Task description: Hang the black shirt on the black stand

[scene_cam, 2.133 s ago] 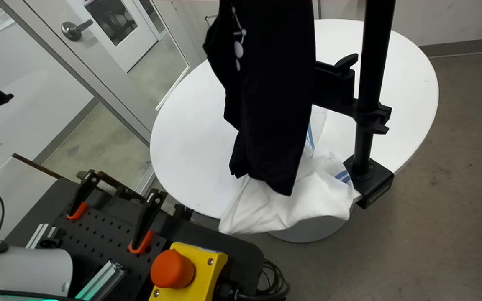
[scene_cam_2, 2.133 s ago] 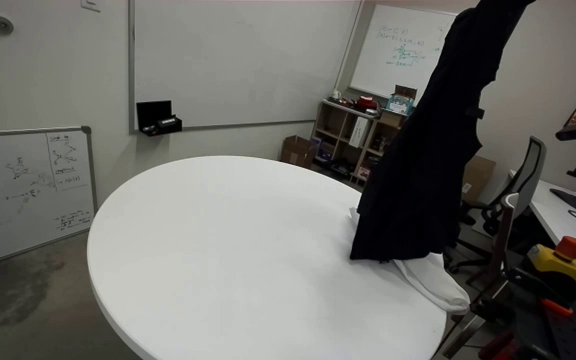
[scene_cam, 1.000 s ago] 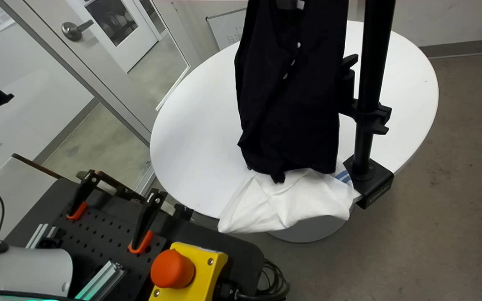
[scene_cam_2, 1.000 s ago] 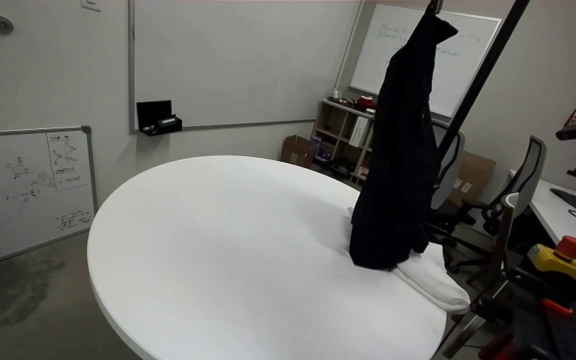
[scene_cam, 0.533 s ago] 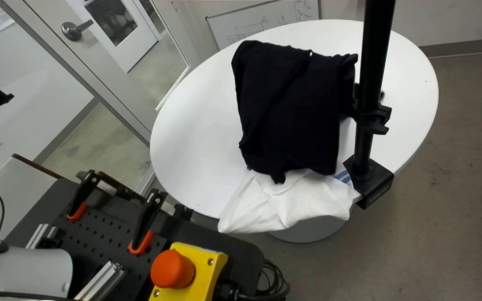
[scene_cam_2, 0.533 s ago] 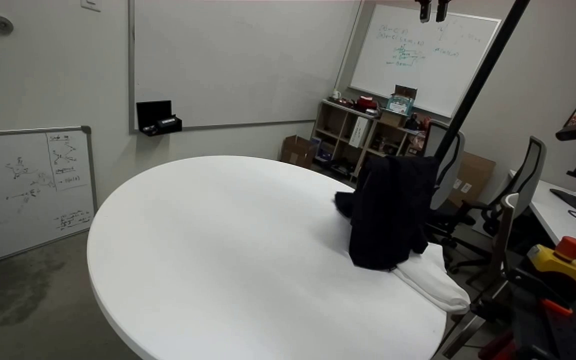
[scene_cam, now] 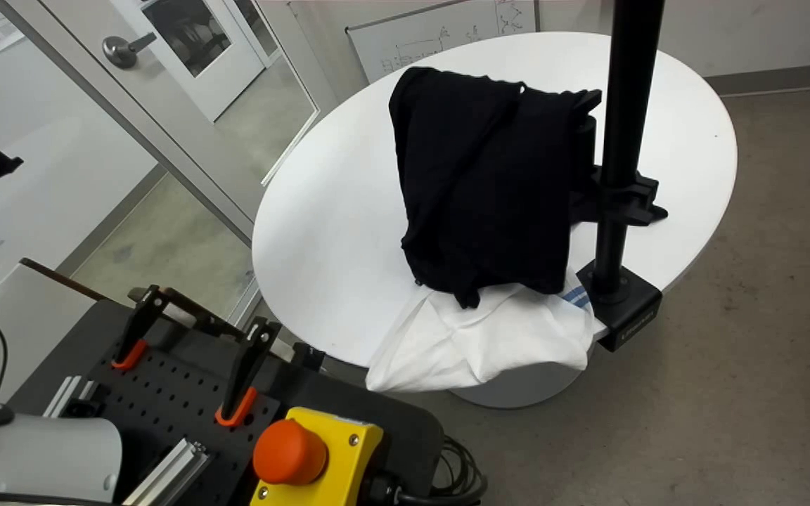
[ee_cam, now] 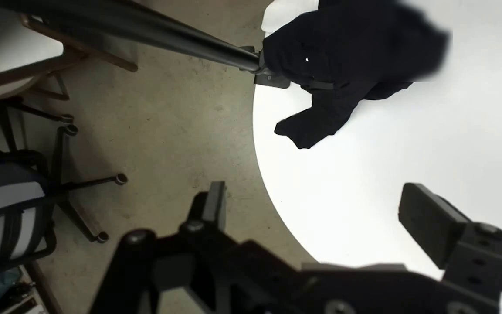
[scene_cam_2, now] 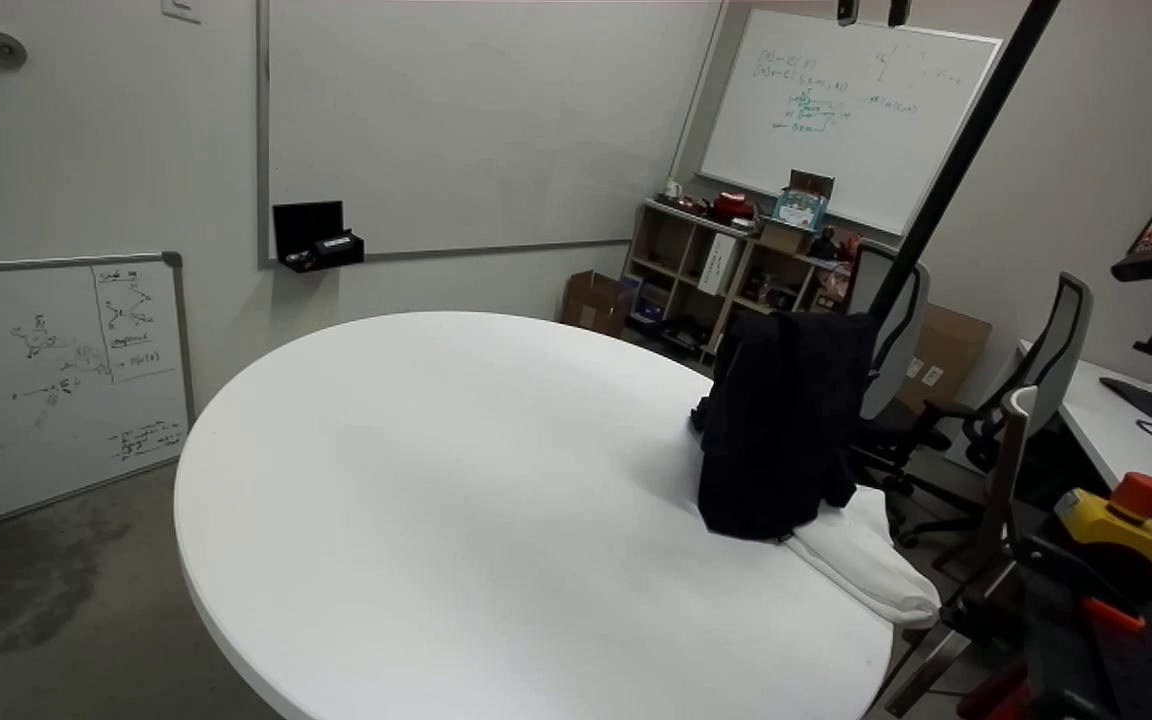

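Note:
The black shirt [scene_cam: 489,176] is draped, folded over, at the arm of the black stand [scene_cam: 633,91], which is mostly hidden beneath the cloth. In an exterior view the shirt [scene_cam_2: 781,430] hangs down close to the table top. A loose part of the shirt [ee_cam: 316,117] spreads over the table behind the pole in the wrist view. High above it, at the top edge of an exterior view, my gripper [scene_cam_2: 872,12] shows only its fingertips, spread apart. The wrist view confirms the gripper [ee_cam: 312,187] is open, with nothing between its fingers.
A white cloth with blue stripes [scene_cam: 482,344] lies under the shirt and hangs past the edge of the round white table [scene_cam: 328,232]. The tall pole [scene_cam_2: 976,140] rises near my gripper. A yellow box with a red button [scene_cam: 317,457] sits on the dark bench.
My gripper has moved down and let go of the shirt. The shirt's raised upper part has fallen over the stand's arm, and a loose end has come down on the table behind.

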Motion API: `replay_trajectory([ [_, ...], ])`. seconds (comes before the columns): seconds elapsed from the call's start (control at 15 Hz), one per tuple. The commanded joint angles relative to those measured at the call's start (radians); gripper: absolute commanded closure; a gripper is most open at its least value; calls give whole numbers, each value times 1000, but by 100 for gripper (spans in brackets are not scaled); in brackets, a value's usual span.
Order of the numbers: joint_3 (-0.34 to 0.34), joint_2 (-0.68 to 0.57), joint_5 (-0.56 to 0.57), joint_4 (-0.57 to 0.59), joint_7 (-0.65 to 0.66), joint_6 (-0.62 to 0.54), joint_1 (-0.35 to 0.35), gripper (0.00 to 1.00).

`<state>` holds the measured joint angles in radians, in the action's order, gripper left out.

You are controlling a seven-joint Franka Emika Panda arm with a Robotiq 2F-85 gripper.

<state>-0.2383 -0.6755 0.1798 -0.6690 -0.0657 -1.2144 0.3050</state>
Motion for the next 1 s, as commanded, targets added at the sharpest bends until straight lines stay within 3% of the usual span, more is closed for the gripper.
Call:
replay_trajectory([
  [0.0, 43, 54, -32, -54, -154, -9, 15, 0],
  [0.67, 171, 285, -35, -498, -421, -159, -22, 0],
  [0.73, 155, 191, -27, -345, -379, -107, -12, 0],
  [0.93, 169, 236, -27, -432, -393, -131, -24, 0],
])
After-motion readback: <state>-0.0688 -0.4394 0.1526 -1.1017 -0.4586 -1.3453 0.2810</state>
